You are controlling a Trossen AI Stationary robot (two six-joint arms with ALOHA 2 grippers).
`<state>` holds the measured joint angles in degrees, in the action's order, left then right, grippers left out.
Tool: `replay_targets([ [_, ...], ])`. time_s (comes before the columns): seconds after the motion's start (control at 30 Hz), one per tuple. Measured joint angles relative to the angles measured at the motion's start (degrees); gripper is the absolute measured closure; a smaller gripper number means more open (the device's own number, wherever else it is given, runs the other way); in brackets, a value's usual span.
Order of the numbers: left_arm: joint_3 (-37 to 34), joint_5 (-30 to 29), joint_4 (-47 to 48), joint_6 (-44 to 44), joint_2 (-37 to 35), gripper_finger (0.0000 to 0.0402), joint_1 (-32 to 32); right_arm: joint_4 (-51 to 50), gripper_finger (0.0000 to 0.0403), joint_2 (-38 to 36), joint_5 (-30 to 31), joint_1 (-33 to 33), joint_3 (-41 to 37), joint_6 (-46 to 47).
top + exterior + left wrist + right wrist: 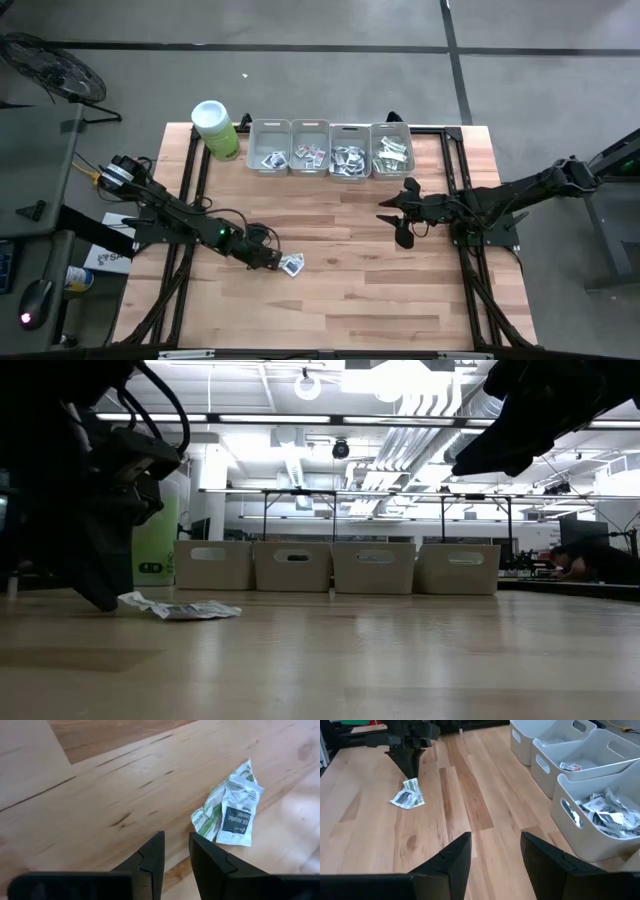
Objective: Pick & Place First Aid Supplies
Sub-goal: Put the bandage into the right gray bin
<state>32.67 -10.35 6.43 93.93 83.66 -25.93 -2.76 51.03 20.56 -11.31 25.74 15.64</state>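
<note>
Two crumpled first aid packets lie together flat on the wooden table: a green-and-white one and a white one with a dark print, also seen in the high view as the packets. My left gripper hangs low over the table just left of them, open by a narrow gap with nothing between its fingers. My right gripper waits open above the table's right half, holding nothing.
Several grey bins stand in a row at the far edge, with packets inside them. A lime-green canister with a white lid stands left of the bins. Bare wood lies between the two arms and toward the near edge.
</note>
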Motion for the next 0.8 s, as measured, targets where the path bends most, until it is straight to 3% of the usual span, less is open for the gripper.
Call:
replay_targets([
  [0.23,-0.4,1.3,-0.1,-1.2,0.0,0.0306,0.0,-0.8,0.0237,0.0,0.0,0.0,0.0,1.0],
  [0.6,-0.4,3.9,1.0,-2.4,-0.4,0.022,0.0,-0.9,0.0237,0.0,0.5,0.0,0.0,1.0],
  [0.8,-0.5,5.0,5.2,-3.1,-2.8,0.0213,0.0,-0.9,0.0237,0.0,0.5,0.0,0.0,1.0],
])
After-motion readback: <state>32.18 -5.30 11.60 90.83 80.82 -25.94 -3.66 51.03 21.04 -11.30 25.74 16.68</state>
